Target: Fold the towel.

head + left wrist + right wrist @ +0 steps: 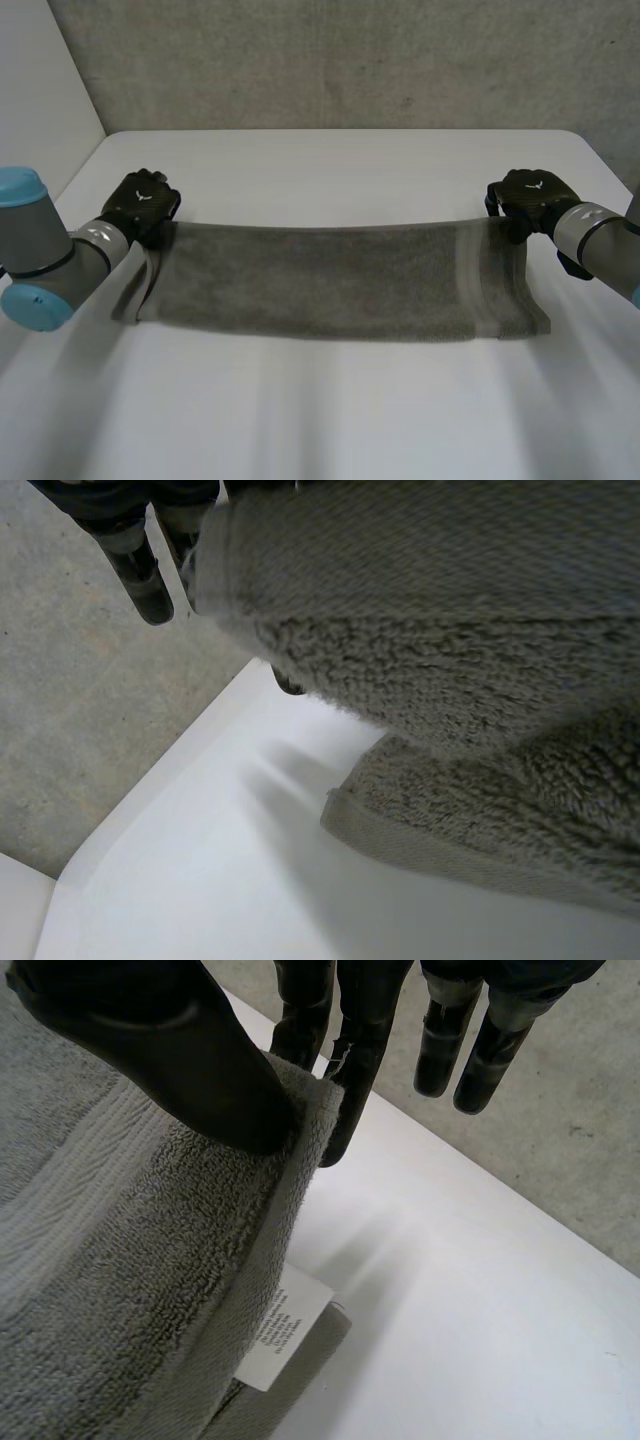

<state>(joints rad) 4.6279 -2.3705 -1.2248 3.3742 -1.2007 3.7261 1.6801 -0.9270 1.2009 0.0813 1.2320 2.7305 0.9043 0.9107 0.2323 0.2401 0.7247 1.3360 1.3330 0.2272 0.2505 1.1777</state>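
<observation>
One towel [320, 280] spans the table [320, 420] from left to right. Its near edge rests on the tabletop, and from there the cloth slopes up to a taut far edge. A paler woven band [480, 285] crosses it near the right end. At the left end the cloth doubles under itself, and how it lies there is hard to make out.

The right wrist view shows a white label [285, 1340] hanging at the right end's hem, its print too small to read. The right hand [530, 198] pinches the far right corner, with the thumb [180, 1070] pressing the cloth against two fingers [360, 1050] while the others hang straight and free.

The left hand [140, 205] holds the far left corner. In its wrist view cloth hides most of the grip, though one fingertip shows behind the towel and two fingers stand clear beside it.

A rough grey wall [320, 60] rises beyond the table.
</observation>
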